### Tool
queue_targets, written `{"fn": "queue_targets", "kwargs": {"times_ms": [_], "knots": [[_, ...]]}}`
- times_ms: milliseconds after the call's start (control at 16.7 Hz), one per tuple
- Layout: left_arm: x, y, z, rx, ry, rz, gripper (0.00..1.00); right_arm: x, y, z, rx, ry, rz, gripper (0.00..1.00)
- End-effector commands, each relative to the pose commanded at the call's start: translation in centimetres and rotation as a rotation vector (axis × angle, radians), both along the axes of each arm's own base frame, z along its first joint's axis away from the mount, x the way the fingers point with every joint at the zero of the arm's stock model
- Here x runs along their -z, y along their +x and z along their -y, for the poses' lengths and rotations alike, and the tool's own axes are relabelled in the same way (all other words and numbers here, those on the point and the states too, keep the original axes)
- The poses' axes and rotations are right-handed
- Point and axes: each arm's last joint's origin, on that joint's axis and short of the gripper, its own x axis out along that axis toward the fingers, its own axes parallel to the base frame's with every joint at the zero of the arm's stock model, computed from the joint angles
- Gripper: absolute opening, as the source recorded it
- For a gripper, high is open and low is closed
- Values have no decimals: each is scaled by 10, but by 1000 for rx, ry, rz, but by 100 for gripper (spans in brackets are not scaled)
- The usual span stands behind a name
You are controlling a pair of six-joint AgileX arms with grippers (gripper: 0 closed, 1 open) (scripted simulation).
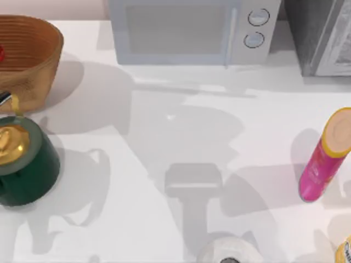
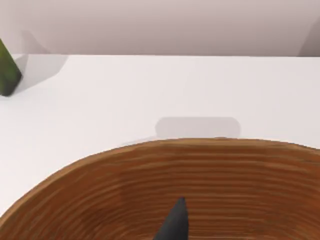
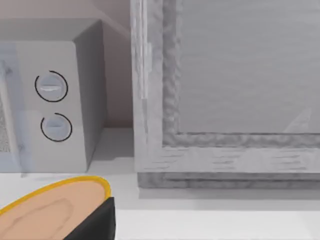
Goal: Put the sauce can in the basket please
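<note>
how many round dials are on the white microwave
2. Both sit on the white microwave front at its right end, upper round dial directly above lower round dial, at the table's back edge.

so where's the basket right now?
Top view: the basket sits at the table's far left corner, cut by the frame edge, just behind the dark green pot and left of the microwave.

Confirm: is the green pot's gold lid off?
No. In the top view the gold lid sits on the green pot, beside the basket.
</note>
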Motion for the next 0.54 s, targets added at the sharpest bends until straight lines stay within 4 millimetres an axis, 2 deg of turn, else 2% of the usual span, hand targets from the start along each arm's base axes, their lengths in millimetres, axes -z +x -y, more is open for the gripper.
{"fn": "queue_targets", "kwargs": {"times_ms": [180, 540], "knots": [[0, 0, 0, 0, 0, 0, 98, 0, 0, 0, 0, 0, 0, 100], [0, 0, 0, 0, 0, 0, 100, 0, 0, 0, 0, 0, 0, 100]]}}
